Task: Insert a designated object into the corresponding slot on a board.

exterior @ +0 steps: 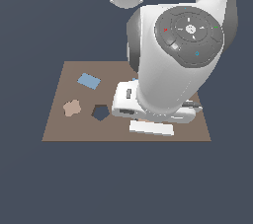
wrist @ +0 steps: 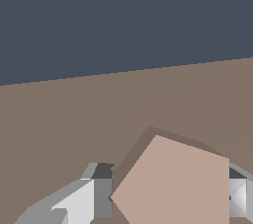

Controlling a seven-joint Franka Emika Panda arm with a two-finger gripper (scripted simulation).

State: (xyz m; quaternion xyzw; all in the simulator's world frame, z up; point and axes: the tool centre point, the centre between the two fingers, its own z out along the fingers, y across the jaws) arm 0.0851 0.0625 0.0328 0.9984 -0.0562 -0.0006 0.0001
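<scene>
- Down low over the large flat brown rectangular board (exterior: 59,124), the white Panda arm (exterior: 168,65) bulking across the middle and the exterior view's right, hiding most of what sits beneath it.
- Wrist view right in close: small flat light-tan pentagon piece (wrist: 173,183) sitting squarely between the two grey fingers (wrist: 101,191), one finger on each side of it.
- Gripper (wrist: 165,193) spread about as wide as the pentagon itself; far finger pad flush against one edge, near finger just beside the opposite corner, contact there too close to call.
- Jaws, then: fairly wide, bracketing the piece, but a firm clamp cannot be told from these views.
- Pentagon lying flat, a thin darker shadow along its upper edges on the brown surface; resting on the board or lifted a hair, not clear.
- In the exterior view, only a sliver of tan peeking under the white hand, so the piece sits toward the board's middle, near its front edge.
- Dark navy pentagon-shaped slot (exterior: 101,112) open and unfilled, off to the exterior view's left of the hand, apart from the piece.
- Just beyond the slot to the left, a tan lobed flower-like blob (exterior: 72,107); behind both, a light blue flat rectangle (exterior: 89,81), tilted.
- A white flat bar (exterior: 151,129) lying at the front of the hand, near the board's front edge.
</scene>
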